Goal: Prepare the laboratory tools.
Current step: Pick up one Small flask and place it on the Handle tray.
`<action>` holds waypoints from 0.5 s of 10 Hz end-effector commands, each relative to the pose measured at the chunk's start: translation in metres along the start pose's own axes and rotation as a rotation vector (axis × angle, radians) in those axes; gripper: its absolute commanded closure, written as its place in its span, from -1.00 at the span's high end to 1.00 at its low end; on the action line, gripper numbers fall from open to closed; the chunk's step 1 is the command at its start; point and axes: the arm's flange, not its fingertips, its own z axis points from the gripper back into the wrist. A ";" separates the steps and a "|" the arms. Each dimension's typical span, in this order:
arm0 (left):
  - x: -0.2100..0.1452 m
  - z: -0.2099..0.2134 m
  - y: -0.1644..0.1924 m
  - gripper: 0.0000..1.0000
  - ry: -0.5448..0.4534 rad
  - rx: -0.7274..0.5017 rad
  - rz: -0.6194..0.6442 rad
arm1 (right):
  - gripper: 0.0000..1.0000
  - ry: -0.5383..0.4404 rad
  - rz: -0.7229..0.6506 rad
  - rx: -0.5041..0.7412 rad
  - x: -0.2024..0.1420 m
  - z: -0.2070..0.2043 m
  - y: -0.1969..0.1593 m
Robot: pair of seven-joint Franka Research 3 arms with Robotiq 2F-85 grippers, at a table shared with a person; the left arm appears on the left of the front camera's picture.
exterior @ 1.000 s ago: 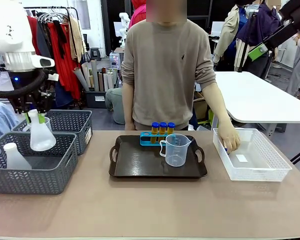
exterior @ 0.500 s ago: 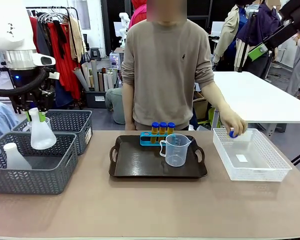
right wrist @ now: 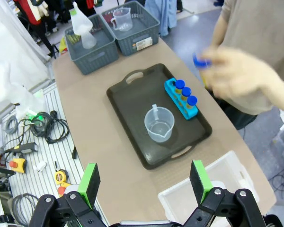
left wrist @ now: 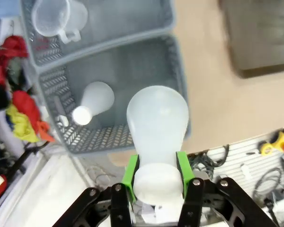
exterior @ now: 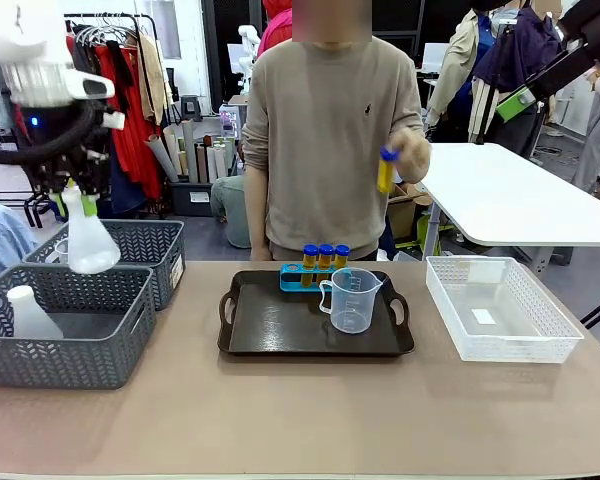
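Left tool [exterior: 73, 196] is clamped on the neck of a white translucent conical flask [exterior: 89, 247], its green pads pressed against both sides, and holds it upright in the air above the grey baskets, clear of their rims. From the left wrist, the flask's wide base hangs over the front grey basket [left wrist: 177, 90], where a second flask [left wrist: 95, 98] stands. The rear grey basket [left wrist: 163, 21] holds a clear jug [left wrist: 54, 16].

Right tool [right wrist: 145, 182] hangs high over the tabletop [exterior: 300, 420] with its jaws spread wide and nothing between them.

On the tabletop's middle sits the dark tray [exterior: 280, 335]. The measuring beaker [exterior: 351, 300] stands upright on it, and the blue rack [exterior: 292, 276] stands at the tray's far edge with three blue-capped tubes [exterior: 325, 256] in it. The person's hand [exterior: 410, 152] holds the fourth tube [exterior: 386, 170] up at chest height, well above the tray. The white basket [exterior: 550, 320] sits to the tray's right.
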 end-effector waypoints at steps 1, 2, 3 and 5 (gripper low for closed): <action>0.001 0.053 -0.011 -1.00 -0.030 0.005 -0.058 | 1.00 -0.012 0.010 0.007 0.002 0.000 0.001; -0.001 0.079 -0.022 -1.00 -0.058 0.023 -0.100 | 1.00 -0.012 0.010 0.007 0.002 0.000 0.001; -0.002 0.109 -0.030 -1.00 -0.078 0.020 -0.161 | 1.00 -0.012 0.010 0.007 0.002 0.000 0.001; 0.005 0.154 -0.046 -1.00 -0.119 0.055 -0.240 | 1.00 -0.012 0.010 0.007 0.002 0.000 0.001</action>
